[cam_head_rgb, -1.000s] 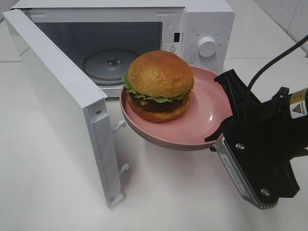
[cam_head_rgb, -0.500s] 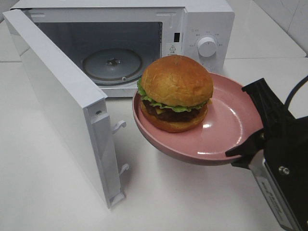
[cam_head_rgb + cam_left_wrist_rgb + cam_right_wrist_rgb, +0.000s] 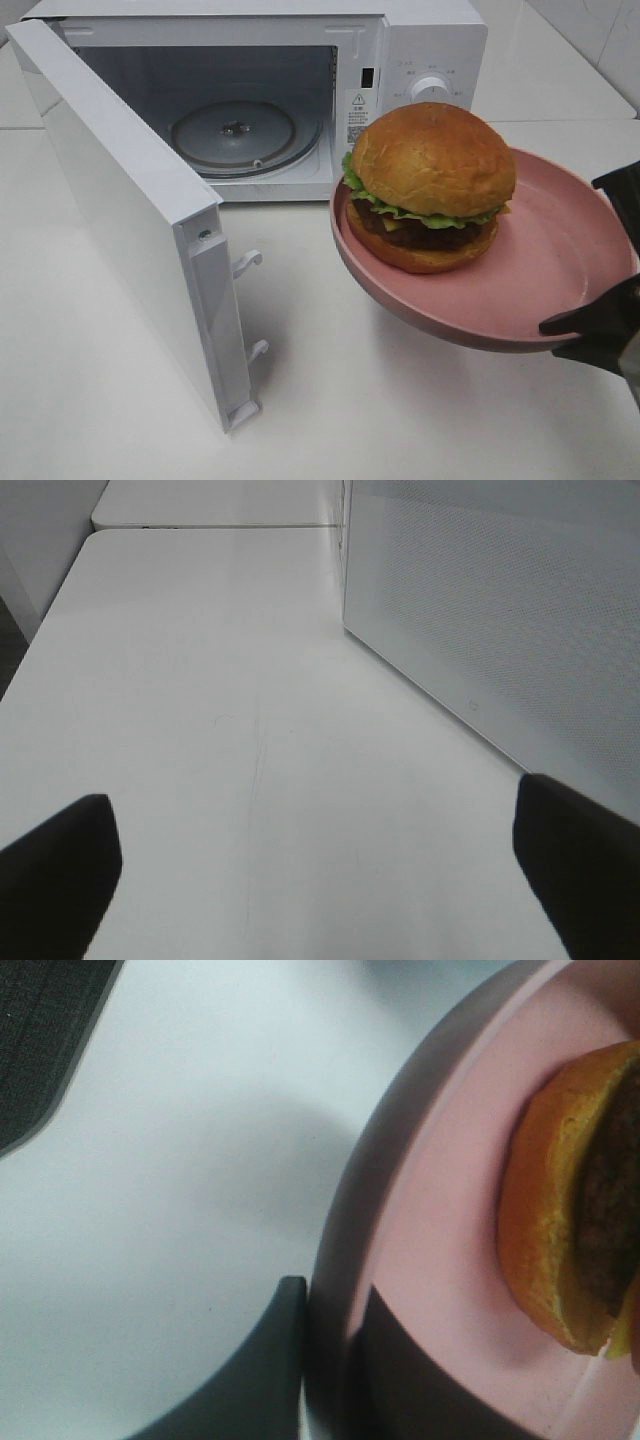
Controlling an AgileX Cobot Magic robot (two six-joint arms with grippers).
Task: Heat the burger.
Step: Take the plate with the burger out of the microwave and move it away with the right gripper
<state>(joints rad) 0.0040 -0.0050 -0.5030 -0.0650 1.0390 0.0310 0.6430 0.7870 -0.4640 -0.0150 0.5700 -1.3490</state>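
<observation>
The burger has a domed golden bun, green lettuce and a dark patty. It sits on a pink plate held in the air to the right of the open microwave. My right gripper is shut on the plate's right rim, mostly cut off by the edge of the exterior view. The right wrist view shows the gripper clamping the rim, with the plate and the burger's bottom bun beyond. My left gripper stands open over bare table, holding nothing.
The microwave door swings far out to the left, toward the front. The glass turntable lies bare inside. The white table spreads in front. In the left wrist view the door's outer face is close by.
The plate with the burger has moved right and nearer the camera, away from the microwave opening. The right gripper has slid almost out of the exterior view. The left gripper has stayed still.
</observation>
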